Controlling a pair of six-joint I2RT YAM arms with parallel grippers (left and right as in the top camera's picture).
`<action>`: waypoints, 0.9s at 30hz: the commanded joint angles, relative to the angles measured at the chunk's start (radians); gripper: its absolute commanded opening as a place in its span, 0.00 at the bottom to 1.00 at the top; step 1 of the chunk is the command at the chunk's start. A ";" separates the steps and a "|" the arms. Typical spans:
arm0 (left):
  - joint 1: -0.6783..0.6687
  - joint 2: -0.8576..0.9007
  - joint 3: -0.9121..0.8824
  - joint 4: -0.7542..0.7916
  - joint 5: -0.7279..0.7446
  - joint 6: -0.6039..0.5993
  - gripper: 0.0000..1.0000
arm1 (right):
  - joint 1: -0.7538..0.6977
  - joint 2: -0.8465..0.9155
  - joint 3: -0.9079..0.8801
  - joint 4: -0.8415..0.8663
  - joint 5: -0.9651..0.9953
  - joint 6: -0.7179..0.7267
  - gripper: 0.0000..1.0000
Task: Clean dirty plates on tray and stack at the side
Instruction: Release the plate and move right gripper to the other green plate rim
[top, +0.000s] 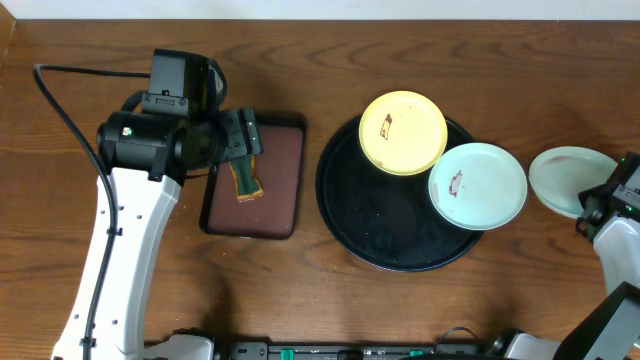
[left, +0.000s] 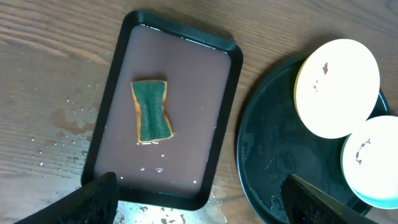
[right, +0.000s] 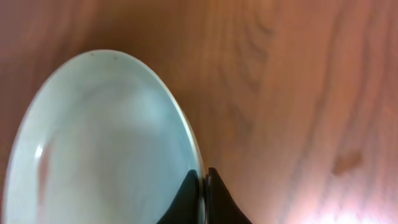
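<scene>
A pale yellow plate (top: 403, 132) with a small dark smear rests on the back rim of the round black tray (top: 345, 210). A light blue plate (top: 478, 185), also smeared, overhangs the tray's right edge. A mint green plate (top: 570, 180) is held above the table at the far right. My right gripper (right: 203, 180) pinches the rim of this mint green plate (right: 99, 137), one finger on each side. My left gripper (left: 199, 199) stands open above a rectangular tray (left: 102, 124), apart from the green sponge (left: 151, 112) that lies in it.
The rectangular tray (top: 215, 222) holds shallow brownish water, and droplets wet the wood around it. The round tray's bare floor (left: 273, 143) looks wet. A black cable (top: 60, 100) runs along the table's left side.
</scene>
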 joint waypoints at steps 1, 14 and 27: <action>0.003 -0.001 0.011 -0.002 0.010 0.006 0.84 | -0.007 -0.063 0.010 0.016 -0.084 -0.210 0.47; 0.003 -0.001 0.011 -0.002 0.010 0.006 0.84 | 0.073 -0.240 0.010 -0.204 -0.468 -0.382 0.46; 0.003 -0.001 0.011 -0.002 0.010 0.006 0.84 | 0.185 0.011 0.010 -0.134 -0.526 -0.565 0.32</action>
